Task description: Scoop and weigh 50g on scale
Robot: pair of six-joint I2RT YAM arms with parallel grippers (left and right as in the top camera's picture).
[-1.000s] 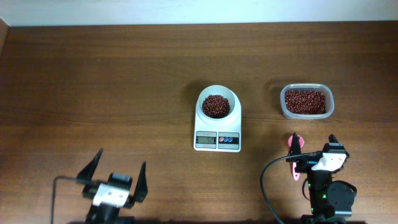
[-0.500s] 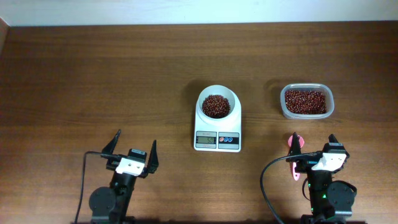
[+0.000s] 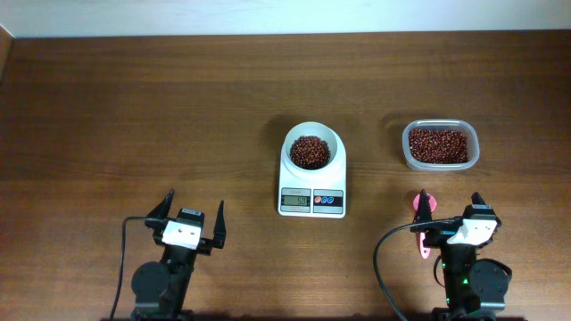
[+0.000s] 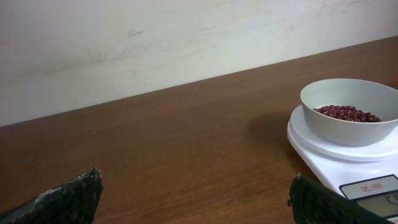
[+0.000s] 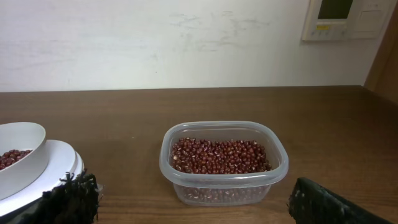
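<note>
Scale (image 3: 311, 201): sitting at centre of the overhead frame, carrying a round white bowl (image 3: 312, 130) on its platform.
Beans (image 3: 310, 152): lying as a dark heap in the bowl, filling only part of it; more waiting in the clear tub (image 3: 473, 150) right of centre.
Display: showing digits too small for reading, so not telling whether the target weight is reached.
Scoop (image 3: 423, 223): lying pink on the counter (image 3: 134, 107) at lower right, just beside the right jaws, not gripped.
Left jaws: standing wide open at lower left, holding nothing, well apart from the scale.
Right jaws: standing wide open at lower right, holding nothing, facing the tub.
Progress: judging scooping as done at least in part; reading check, and perhaps topping up, remaining.
</note>
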